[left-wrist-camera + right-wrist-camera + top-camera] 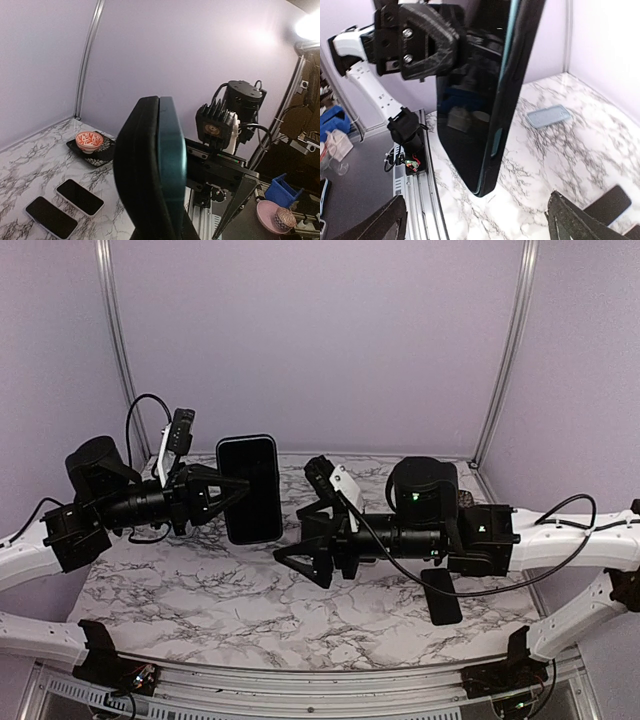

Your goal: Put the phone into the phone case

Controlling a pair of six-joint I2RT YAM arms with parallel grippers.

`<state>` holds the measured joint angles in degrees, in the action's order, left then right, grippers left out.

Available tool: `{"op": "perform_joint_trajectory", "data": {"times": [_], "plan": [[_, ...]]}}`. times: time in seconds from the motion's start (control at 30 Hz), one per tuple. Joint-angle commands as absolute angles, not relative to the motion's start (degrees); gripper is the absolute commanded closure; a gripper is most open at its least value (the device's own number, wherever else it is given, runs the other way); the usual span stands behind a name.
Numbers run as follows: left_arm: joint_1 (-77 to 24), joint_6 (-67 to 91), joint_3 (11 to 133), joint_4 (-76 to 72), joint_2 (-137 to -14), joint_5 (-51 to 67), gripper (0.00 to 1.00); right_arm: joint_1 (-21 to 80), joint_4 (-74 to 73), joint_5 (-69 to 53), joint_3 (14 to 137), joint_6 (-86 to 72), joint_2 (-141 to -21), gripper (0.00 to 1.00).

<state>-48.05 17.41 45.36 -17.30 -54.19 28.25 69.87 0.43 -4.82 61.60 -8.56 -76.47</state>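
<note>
1. Left arm [140,505], left of centre in the top view: the left jaws are closed narrow on the phone [248,488], gripping its left long edge. The phone stands upright in the air at frame centre, with its screen dark. In the left wrist view a black phone case [135,165] lies flat against the phone's back, with the phone's teal rim beside it. Whether the phone is fully seated cannot be told.

2. Right arm [420,535], right of centre: the right jaws stand wide and hold nothing. Their tips lie just below and right of the phone, apart from it. In the right wrist view the fingers [570,225] fill the bottom corners.

3. Desk [250,610]: white marble pattern with grey veins. Lilac walls [320,330] close the rear and sides, and metal posts [505,350] stand at the corners.

4. On the desk:
- A black flat slab [440,595] lies under the right arm.
- Two spare phones [80,196] lie side by side at the lower left of the left wrist view.
- A dark tray [100,156] carries a red-patterned bowl [89,141].
- A pale grey flat cover [549,116] lies right of centre in the right wrist view.
</note>
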Motion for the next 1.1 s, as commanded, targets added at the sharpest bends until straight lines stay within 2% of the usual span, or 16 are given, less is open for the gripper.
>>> {"op": "perform_joint_trajectory", "data": {"times": [0.0, 0.1, 0.17, 0.27, 0.3, 0.33, 0.5, 0.53, 0.6, 0.63, 0.7, 0.9, 0.93, 1.0, 1.03, 1.07], "plan": [[-49.06, 14.04, 48.02, -20.22, -52.38, 34.22, 1.0, 69.96, 11.18, -15.12, 61.48, -3.02, -77.3, 0.13], [-49.75, 13.62, 48.03, -20.22, -52.59, 33.53, 1.0, 69.98, 11.48, -17.72, 64.43, -2.83, -80.48, 0.28], [-50.19, 13.38, 48.12, -20.27, -52.88, 33.36, 1.0, 69.96, 10.89, -19.08, 66.52, -2.98, -82.79, 0.44], [-50.61, 13.08, 48.13, -20.22, -52.72, 33.17, 1.0, 69.9, 9.58, -20.48, 69.04, -2.89, -84.97, 0.75], [-50.63, 12.98, 47.97, -20.22, -52.39, 32.94, 1.0, 69.88, 9.48, -20.5, 69.22, -2.53, -85.04, 0.92], [-50.63, 12.79, 47.84, -20.21, -51.96, 32.82, 1.0, 69.83, 9.6, -20.25, 69.06, -2.45, -84.83, 1.0], [-50.71, 12.4, 46.49, -19.86, -50.72, 32.82, 1.0, 69.32, 13.46, -20.47, 67.07, -2.94, -82.23, 1.0], [-50.71, 12.46, 46.39, -19.53, -50.71, 32.91, 0.94, 69.27, 13.9, -20.74, 67.09, -2.95, -81.78, 1.0], [-50.74, 12.38, 46.08, -19.2, -50.44, 33.12, 0.5, 69.17, 14.82, -21.36, 67.1, -2.99, -81.0, 1.0], [-50.72, 11.79, 45.69, -18.87, -50.11, 33.13, 0.41, 69.1, 15.33, -21.74, 67.08, -3.01, -80.58, 1.0], [-50.72, 10.35, 44.66, -17.96, -48.88, 32.25, 0.33, 69.08, 15.68, -22.0, 67.18, -2.79, -79.87, 1.0], [-50.87, 9.72, 45.24, -16.7, -48.68, 30.64, 0.36, 69.08, 15.35, -23.84, 68.35, -2.53, -81.19, 1.0], [-50.89, 9.99, 45.87, -16.7, -49.52, 30.59, 0.41, 69.08, 15.33, -24.58, 68.76, -2.55, -81.74, 1.0], [-50.94, 10.35, 46.52, -16.7, -50.43, 30.47, 0.61, 69.08, 15.26, -25.66, 69.63, -2.62, -82.73, 1.0], [-51.02, 10.49, 46.76, -16.77, -50.66, 30.7, 0.67, 69.08, 15.08, -25.82, 69.83, -2.63, -83.05, 1.0], [-51.17, 10.54, 47.01, -16.78, -50.86, 31.03, 0.69, 69.13, 14.96, -25.91, 69.94, -2.56, -83.28, 1.0]]}}
